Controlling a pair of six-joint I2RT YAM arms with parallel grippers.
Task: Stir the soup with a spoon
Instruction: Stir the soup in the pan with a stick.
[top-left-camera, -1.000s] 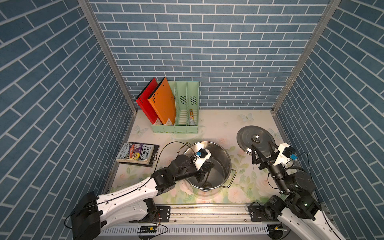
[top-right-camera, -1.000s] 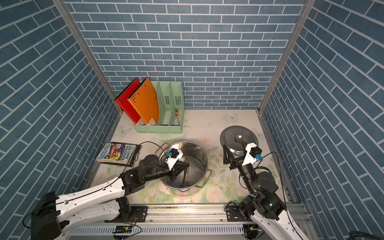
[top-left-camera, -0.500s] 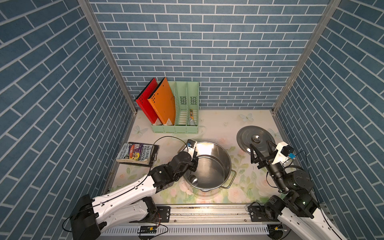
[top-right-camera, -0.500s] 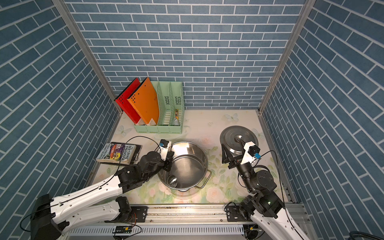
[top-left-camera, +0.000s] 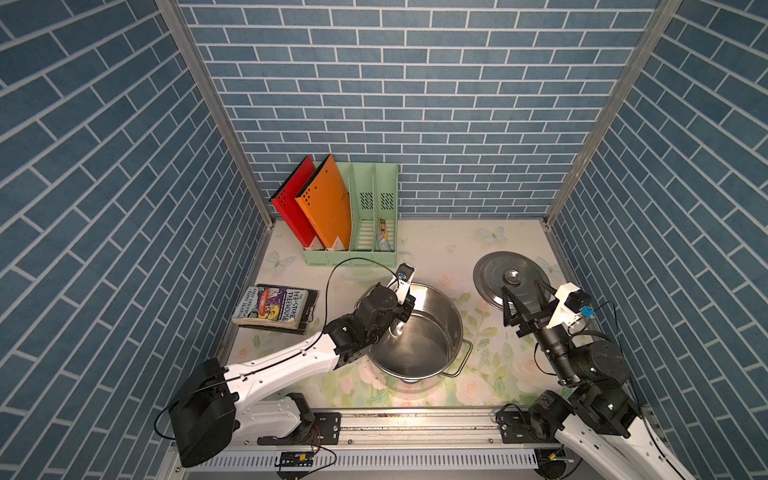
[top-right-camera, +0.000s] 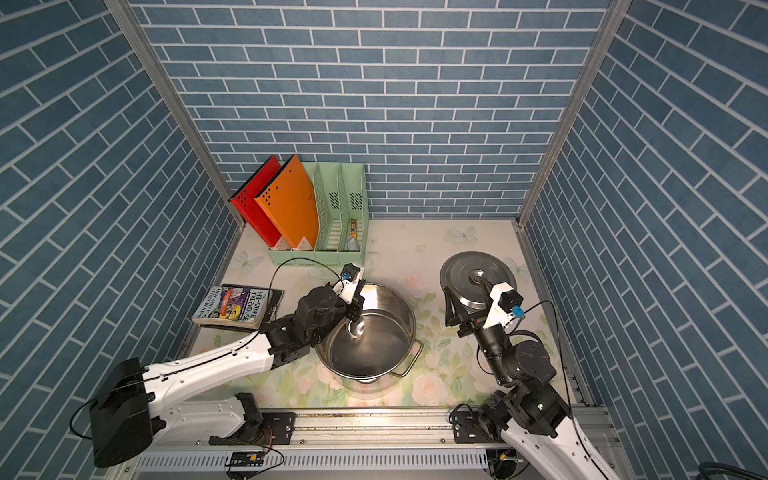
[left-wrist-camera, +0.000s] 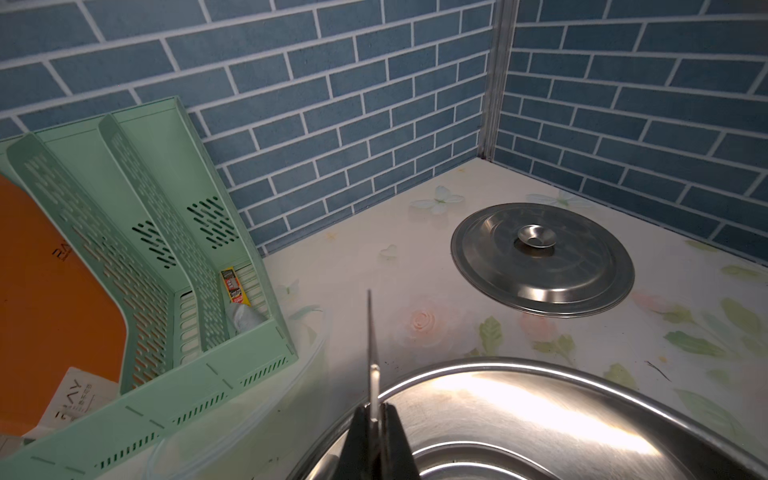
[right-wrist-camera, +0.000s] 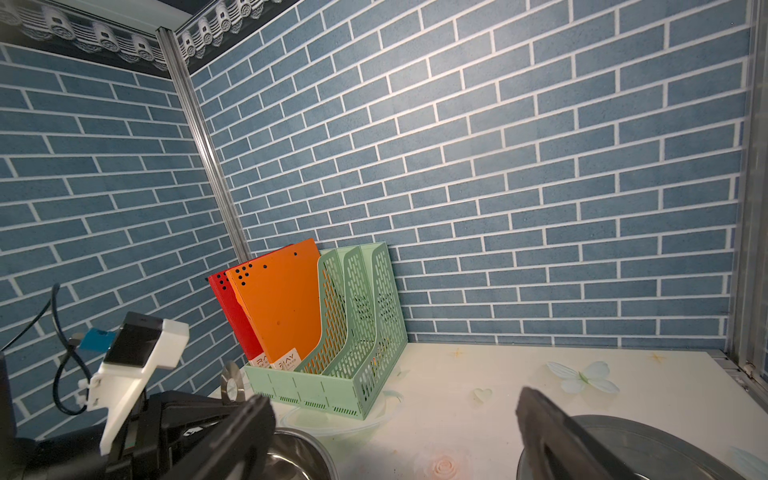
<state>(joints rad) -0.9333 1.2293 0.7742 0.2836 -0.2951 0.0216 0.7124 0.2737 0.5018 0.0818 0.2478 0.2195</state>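
Spoon (left-wrist-camera: 372, 345) is in play: its thin handle stands upright, clenched tight in the left end effector (left-wrist-camera: 376, 409). That grip sits just inside the pot's (top-left-camera: 455, 309) rim, and in a top view the spoon's small round bowl (top-right-camera: 358, 328) hangs down inside the pot. The pot is open-topped, steel and shiny inside, but I can't tell whether any liquid is in there.

On the pot's right side, well apart from it, the right end effector (top-left-camera: 520, 286) hovers with its jaws spread wide, grasping nothing. It hangs over the near edge of the big round lid (top-left-camera: 492, 272). The lid lies flat on the floral desk (top-left-camera: 436, 253) with its knob up.

To the pot's left, a paperback book (top-left-camera: 274, 307) lies flat on the desk.

Beyond the pot, against the brick back wall, stands a green file rack (top-left-camera: 365, 255). A red folder (top-left-camera: 291, 203) and an orange folder (top-left-camera: 326, 208) lean side by side in its two slots on the book side. The slot farthest from the folders holds a small labelled tube (left-wrist-camera: 233, 286) lying at the bottom.
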